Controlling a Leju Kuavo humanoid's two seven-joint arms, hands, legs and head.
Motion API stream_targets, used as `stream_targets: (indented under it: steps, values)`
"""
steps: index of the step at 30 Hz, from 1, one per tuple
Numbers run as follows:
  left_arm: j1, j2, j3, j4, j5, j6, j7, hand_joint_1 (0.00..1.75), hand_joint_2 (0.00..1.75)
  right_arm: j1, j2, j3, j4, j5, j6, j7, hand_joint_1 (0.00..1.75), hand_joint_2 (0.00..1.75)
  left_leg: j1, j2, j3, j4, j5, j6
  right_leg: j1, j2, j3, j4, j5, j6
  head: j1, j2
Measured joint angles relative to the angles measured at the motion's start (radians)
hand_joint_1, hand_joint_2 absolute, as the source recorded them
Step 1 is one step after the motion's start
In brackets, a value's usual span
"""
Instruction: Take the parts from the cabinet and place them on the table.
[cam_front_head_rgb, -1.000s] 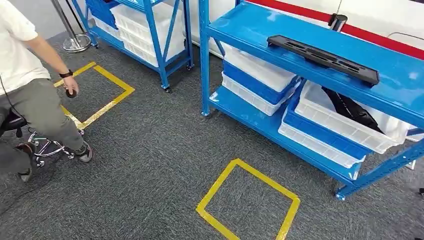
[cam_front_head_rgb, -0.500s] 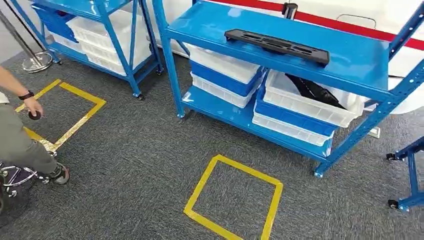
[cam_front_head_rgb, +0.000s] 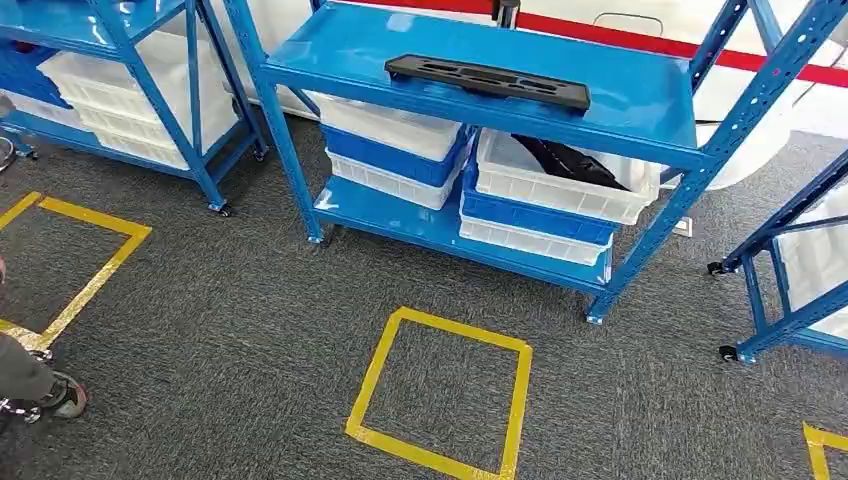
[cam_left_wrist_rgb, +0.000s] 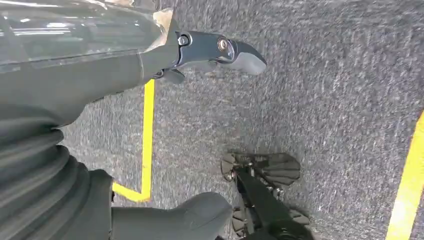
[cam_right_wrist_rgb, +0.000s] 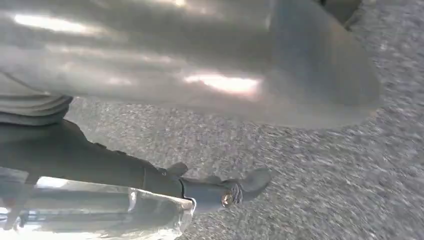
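Observation:
A long black part (cam_front_head_rgb: 487, 80) lies flat on the top shelf of the blue cabinet (cam_front_head_rgb: 650, 110) straight ahead in the head view. A second black part (cam_front_head_rgb: 570, 160) rests inside a white bin (cam_front_head_rgb: 560, 195) on the lower shelf. My left hand (cam_left_wrist_rgb: 150, 60) hangs over the grey carpet, fingers and thumb apart, holding nothing. My right hand (cam_right_wrist_rgb: 200, 190) also hangs above the carpet in a blurred picture, its fingers stretched out with nothing in them.
White and blue bins (cam_front_head_rgb: 395, 150) are stacked on the lower shelf. A second blue rack (cam_front_head_rgb: 130, 60) stands to the left and another (cam_front_head_rgb: 800, 260) to the right. A yellow tape square (cam_front_head_rgb: 372, 375) marks the carpet in front. A person's shoe (cam_front_head_rgb: 65, 398) shows at the left edge.
The whole picture has shifted left, so the camera has turned right. The cabinet now sits in the middle and the seated person has almost left the frame.

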Motion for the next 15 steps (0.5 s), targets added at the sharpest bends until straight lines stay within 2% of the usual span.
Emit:
stream_targets:
  steps: [1, 2, 3, 4, 5, 6, 7, 8, 9, 10, 11, 13, 14, 15]
  values:
    - [0.001, 0.0, 0.0, 0.0, 0.0, 0.001, 0.0, 0.0, 1.75, -0.002, -0.001, 0.0, 0.0, 0.0, 0.0, 0.0, 0.0, 0.0, 0.001, 0.012, -0.001, -0.001, 0.001, 0.008, 0.002, -0.027, -0.03, 0.058, -0.038, -0.006, 0.005, 0.0]
    - [0.003, 0.001, 0.0, 0.0, 0.002, 0.003, 0.0, 0.0, 1.75, -0.004, -0.002, 0.0, 0.0, 0.0, 0.0, 0.0, 0.0, 0.0, 0.0, 0.026, -0.002, 0.0, 0.001, 0.008, 0.001, -0.035, -0.071, 0.139, -0.078, -0.01, 0.006, 0.0]
    - [0.005, 0.001, 0.0, 0.0, 0.003, 0.003, 0.0, 0.0, 1.75, -0.005, -0.003, 0.0, 0.0, 0.0, 0.0, 0.0, 0.0, 0.0, -0.001, 0.039, -0.003, 0.0, 0.001, 0.008, -0.002, -0.039, -0.109, 0.217, -0.11, -0.009, 0.005, 0.0]
    - [0.004, 0.001, -0.001, 0.0, 0.002, 0.003, 0.0, 0.0, 1.75, -0.004, -0.003, 0.0, 0.0, 0.0, 0.002, 0.0, 0.0, 0.0, -0.001, 0.051, -0.005, 0.0, 0.0, 0.008, -0.002, -0.04, -0.138, 0.28, -0.127, -0.001, 0.005, 0.0]
    - [0.004, 0.001, -0.001, 0.0, 0.003, 0.003, 0.0, 0.0, 1.75, -0.001, -0.004, 0.0, 0.0, 0.0, 0.002, 0.0, 0.0, 0.0, 0.0, 0.061, -0.005, 0.001, 0.0, 0.007, -0.005, -0.042, -0.14, 0.287, -0.123, 0.007, 0.005, 0.0]
    - [0.003, 0.0, -0.002, 0.0, 0.003, 0.003, 0.0, 0.0, 1.75, 0.002, -0.005, 0.0, 0.0, 0.0, 0.002, 0.0, 0.0, 0.0, 0.001, 0.071, -0.004, 0.001, -0.001, 0.005, -0.009, -0.046, -0.114, 0.243, -0.101, 0.02, 0.005, 0.0]
    - [0.003, -0.001, -0.002, 0.0, 0.003, 0.002, 0.0, 0.0, 1.75, 0.004, -0.006, 0.0, 0.0, 0.001, 0.002, 0.0, 0.0, 0.0, 0.003, 0.079, -0.002, 0.002, -0.003, 0.002, -0.013, -0.054, -0.07, 0.163, -0.07, 0.032, 0.006, 0.0]
    - [0.003, -0.003, -0.003, 0.0, 0.003, 0.002, 0.0, 0.0, 1.75, 0.003, -0.008, 0.0, 0.0, 0.001, 0.002, 0.0, 0.0, 0.0, 0.004, 0.09, 0.0, 0.004, -0.006, -0.003, -0.018, -0.072, -0.009, 0.054, -0.034, 0.043, 0.005, 0.0]
    - [0.002, -0.002, -0.003, 0.0, 0.003, 0.002, 0.0, 0.0, 1.75, 0.001, -0.009, 0.0, 0.0, 0.001, 0.002, 0.0, 0.0, 0.0, 0.003, 0.097, 0.002, 0.008, -0.009, -0.01, -0.019, -0.11, 0.034, -0.02, -0.016, 0.046, 0.007, 0.0]
    - [0.002, 0.002, -0.003, 0.0, 0.003, 0.002, 0.0, 0.0, 1.75, -0.001, -0.008, 0.0, 0.0, 0.001, 0.002, 0.0, 0.0, 0.0, -0.006, 0.105, 0.004, 0.014, -0.019, -0.022, -0.009, -0.132, 0.034, -0.028, -0.006, 0.034, 0.01, 0.0]
    - [0.001, 0.002, -0.003, 0.0, 0.003, 0.002, -0.001, 0.0, 1.75, -0.001, -0.01, 0.0, -0.001, 0.001, 0.002, 0.0, 0.0, 0.0, -0.008, 0.112, 0.01, 0.014, -0.021, -0.028, -0.009, -0.112, 0.033, -0.027, -0.002, 0.016, 0.004, 0.0]
    - [-0.004, 0.001, -0.004, 0.0, 0.003, 0.003, -0.001, 0.0, 1.75, 0.002, -0.009, 0.0, -0.001, 0.0, 0.002, 0.0, 0.0, 0.0, -0.004, 0.129, 0.018, 0.011, -0.022, -0.035, -0.004, -0.098, 0.024, -0.024, -0.004, 0.003, 0.003, 0.0]
    - [-0.006, 0.001, -0.004, -0.001, 0.003, 0.002, -0.001, 0.0, 1.75, 0.003, -0.009, 0.0, -0.001, 0.0, 0.002, 0.0, 0.0, 0.0, 0.002, 0.13, 0.018, 0.014, -0.027, -0.044, -0.012, -0.087, 0.03, -0.026, 0.0, -0.007, 0.003, 0.0]
    - [-0.008, 0.001, -0.005, -0.002, 0.003, 0.003, -0.001, 0.0, 1.75, 0.004, -0.008, 0.0, -0.001, 0.0, 0.002, 0.0, 0.0, 0.0, 0.007, 0.085, 0.012, 0.032, -0.046, -0.053, -0.018, -0.079, 0.035, -0.027, 0.004, -0.014, 0.0, 0.0]
